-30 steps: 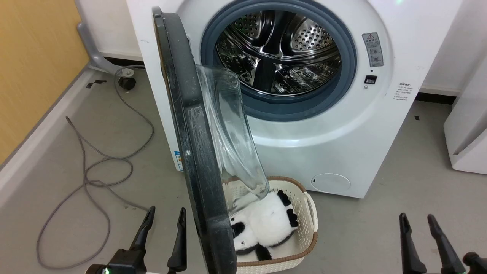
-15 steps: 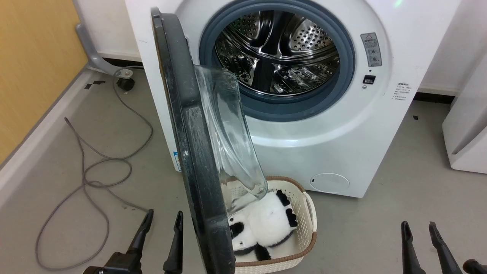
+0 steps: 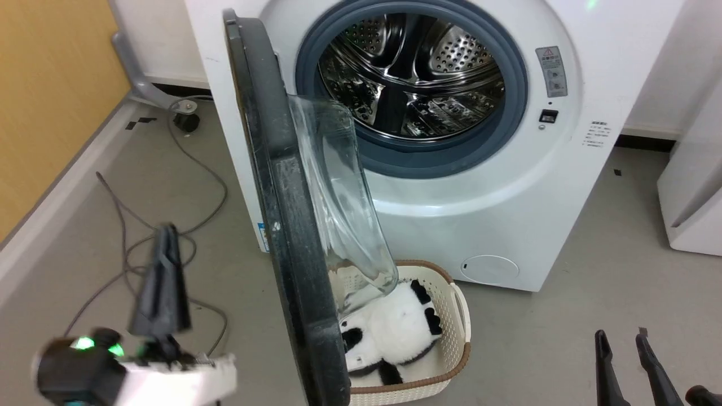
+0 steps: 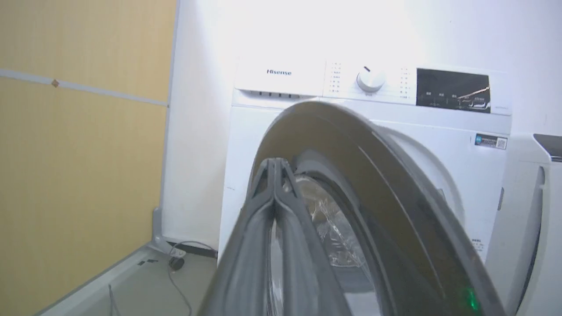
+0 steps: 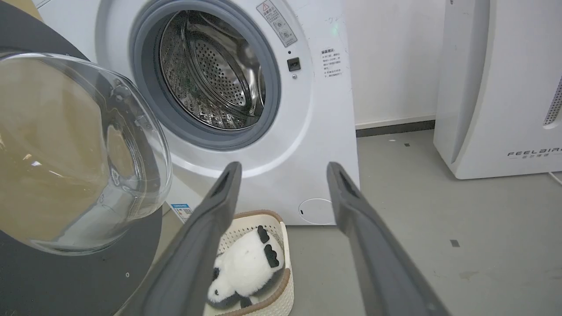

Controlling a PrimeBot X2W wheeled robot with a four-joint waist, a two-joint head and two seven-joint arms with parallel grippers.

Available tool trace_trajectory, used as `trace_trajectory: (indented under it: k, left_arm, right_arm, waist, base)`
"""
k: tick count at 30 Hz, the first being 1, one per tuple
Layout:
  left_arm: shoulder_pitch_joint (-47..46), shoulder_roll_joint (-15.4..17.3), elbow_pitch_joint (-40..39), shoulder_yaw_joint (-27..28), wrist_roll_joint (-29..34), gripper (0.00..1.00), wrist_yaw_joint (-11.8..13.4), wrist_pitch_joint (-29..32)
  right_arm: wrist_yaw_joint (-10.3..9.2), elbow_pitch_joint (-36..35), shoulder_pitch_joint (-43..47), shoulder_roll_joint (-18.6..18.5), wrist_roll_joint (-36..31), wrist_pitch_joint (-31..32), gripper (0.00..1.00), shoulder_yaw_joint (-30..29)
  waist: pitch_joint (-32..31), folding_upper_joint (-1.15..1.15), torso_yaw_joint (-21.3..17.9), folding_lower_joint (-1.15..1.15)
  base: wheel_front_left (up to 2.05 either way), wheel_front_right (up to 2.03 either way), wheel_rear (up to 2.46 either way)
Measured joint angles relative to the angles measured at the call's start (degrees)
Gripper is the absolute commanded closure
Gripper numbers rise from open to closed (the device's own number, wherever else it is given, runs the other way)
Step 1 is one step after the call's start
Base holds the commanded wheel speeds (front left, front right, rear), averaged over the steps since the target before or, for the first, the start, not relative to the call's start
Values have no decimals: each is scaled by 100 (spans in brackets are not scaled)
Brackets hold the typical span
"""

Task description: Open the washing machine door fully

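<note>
The white washing machine [image 3: 479, 197] stands with its steel drum [image 3: 412, 73] exposed. Its glossy black washing machine door [image 3: 282, 225] juts out edge-on toward me, hinged on the left, with the clear glass bowl [image 3: 338, 197] bulging to the right. My left gripper [image 3: 164, 231] is shut and blurred, left of the door and apart from it. In the left wrist view its joined fingers [image 4: 274, 161] point at the door's outer face [image 4: 351, 145]. My right gripper [image 3: 620, 336] is open at the lower right, holding nothing. The right wrist view has it [image 5: 283, 166] before the machine, the door's bowl [image 5: 79, 153] to its left.
A white basket [image 3: 459, 316] holding a panda plush [image 3: 395, 332] sits on the floor under the door. A grey cable [image 3: 208, 186] loops across the floor at left, near a caster [image 3: 185, 119]. A white FEELBIRD appliance [image 5: 496, 87] stands right of the machine. A yellow wall [image 3: 51, 84] is at left.
My left gripper has risen and shifted left, and its fingers have gone from open to shut. The right gripper has sunk slightly. The door has not moved.
</note>
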Motion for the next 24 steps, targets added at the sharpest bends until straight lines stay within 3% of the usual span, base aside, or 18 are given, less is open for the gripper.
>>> trace_trajectory:
  k: [12, 24]
  left_arm:
    - [-799, 1, -1043, -219, -70, 100, 226, -3]
    - [-659, -2, -779, -1347, 55, 100, 9, -2]
  right_arm:
    - [0, 104, -7, 11, 20, 0, 0, 57]
    - [0, 114, -8, 18, 113, 0, 0, 36]
  waist:
    - [-33, 0, -26, 0]
    - [-23, 0, -45, 0]
  base:
    - [0, 0, 0]
    - [0, 0, 0]
